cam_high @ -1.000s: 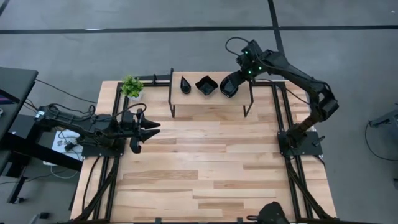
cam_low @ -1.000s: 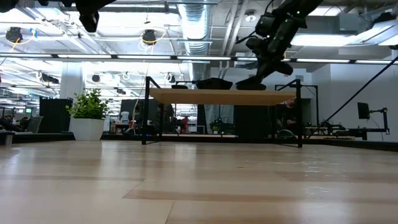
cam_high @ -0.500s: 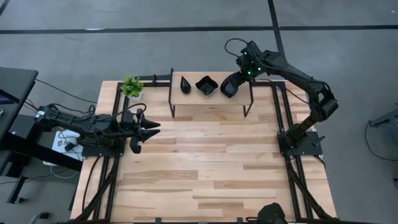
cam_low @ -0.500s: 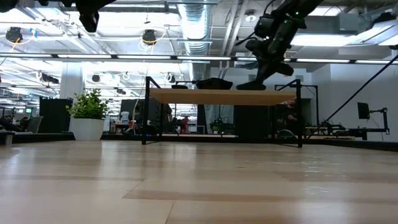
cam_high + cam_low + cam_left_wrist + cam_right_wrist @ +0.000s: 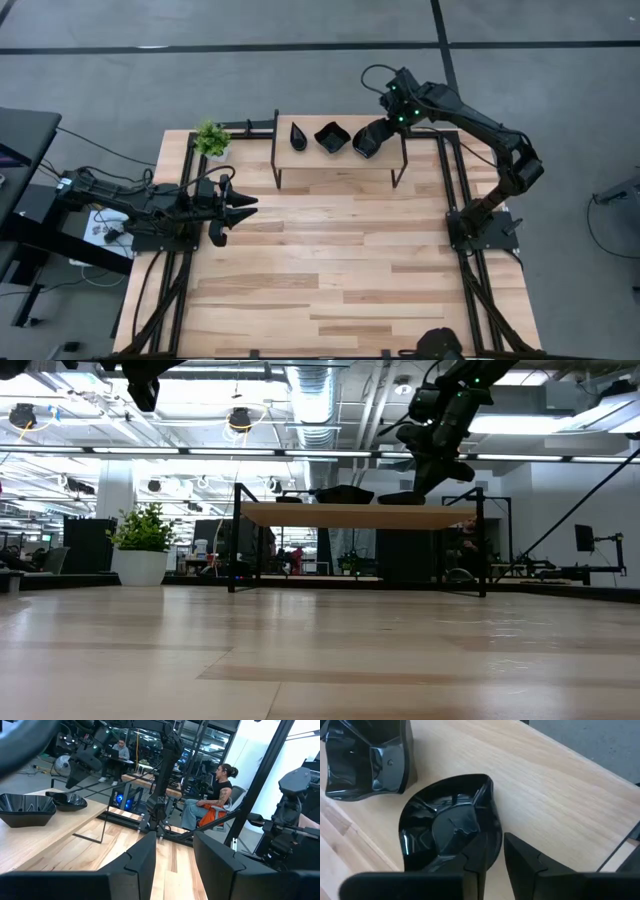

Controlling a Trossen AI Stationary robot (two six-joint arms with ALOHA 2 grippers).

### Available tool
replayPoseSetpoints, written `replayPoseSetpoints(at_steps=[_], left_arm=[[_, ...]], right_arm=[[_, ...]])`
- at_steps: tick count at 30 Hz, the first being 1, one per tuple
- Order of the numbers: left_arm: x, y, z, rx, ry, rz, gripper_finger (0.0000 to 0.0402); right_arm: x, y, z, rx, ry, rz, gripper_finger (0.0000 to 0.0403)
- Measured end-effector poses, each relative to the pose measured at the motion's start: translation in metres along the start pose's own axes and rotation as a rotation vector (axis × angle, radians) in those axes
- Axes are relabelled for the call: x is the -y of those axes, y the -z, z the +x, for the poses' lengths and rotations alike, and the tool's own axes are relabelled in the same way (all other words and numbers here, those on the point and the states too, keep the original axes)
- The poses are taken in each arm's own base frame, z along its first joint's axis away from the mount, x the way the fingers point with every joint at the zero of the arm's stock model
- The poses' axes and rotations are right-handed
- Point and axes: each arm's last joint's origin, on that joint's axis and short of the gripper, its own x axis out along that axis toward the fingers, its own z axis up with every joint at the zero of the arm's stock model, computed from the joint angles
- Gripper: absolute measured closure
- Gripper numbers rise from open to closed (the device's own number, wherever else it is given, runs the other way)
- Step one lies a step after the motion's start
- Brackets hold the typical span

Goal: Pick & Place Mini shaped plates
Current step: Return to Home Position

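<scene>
- Right gripper (image 5: 496,839), arm stretched long, hangs tilted down over the shelf's (image 5: 340,160) right end, fingers slightly parted, empty, just above the stacked leaf plates (image 5: 445,830).
- Left gripper (image 5: 174,842) rests by the table's (image 5: 350,260) left edge, open, empty.

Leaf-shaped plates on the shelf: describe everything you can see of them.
The leaf-shaped plates are glossy black, plastic-looking pointed ovals with faceted hollows, nested in one stack. It lies flat at the end of the pale wooden shelf nearer the right arm, beside but apart from the wavy square plates. The right gripper hovers over its rim, fingers open.
</scene>
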Motion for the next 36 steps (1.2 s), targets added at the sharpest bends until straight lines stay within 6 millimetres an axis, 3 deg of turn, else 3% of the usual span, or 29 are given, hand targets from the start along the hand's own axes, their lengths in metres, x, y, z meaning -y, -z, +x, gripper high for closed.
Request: replayPoseSetpoints(at_steps=[6,12,17,21,30,36], left_arm=[[0.000,0.000,0.000,0.000,0.000,-0.008,0.0270],[0.000,0.000,0.000,0.000,0.000,-0.051,0.0270],[0.001,0.000,0.000,-0.011,0.043,-0.060,0.0270],[0.002,-0.001,-0.002,-0.008,0.085,-0.017,0.0270],[-0.007,-0.011,-0.026,0.040,0.053,0.023,0.0270],[-0.014,0.006,-0.035,0.050,0.050,-0.011,0.0270]], right_arm=[[-0.001,0.000,-0.017,0.008,0.027,0.004,0.0350],[-0.023,0.018,-0.078,0.209,-0.039,-0.230,0.0371],[-0.026,0.061,-0.114,0.403,-0.083,-0.293,0.0383],[-0.018,0.111,-0.125,0.518,-0.118,-0.265,0.0388],[-0.003,0.199,-0.125,0.688,-0.322,-0.093,0.0375],[0.011,0.238,-0.114,0.744,-0.408,0.010,0.0369]])
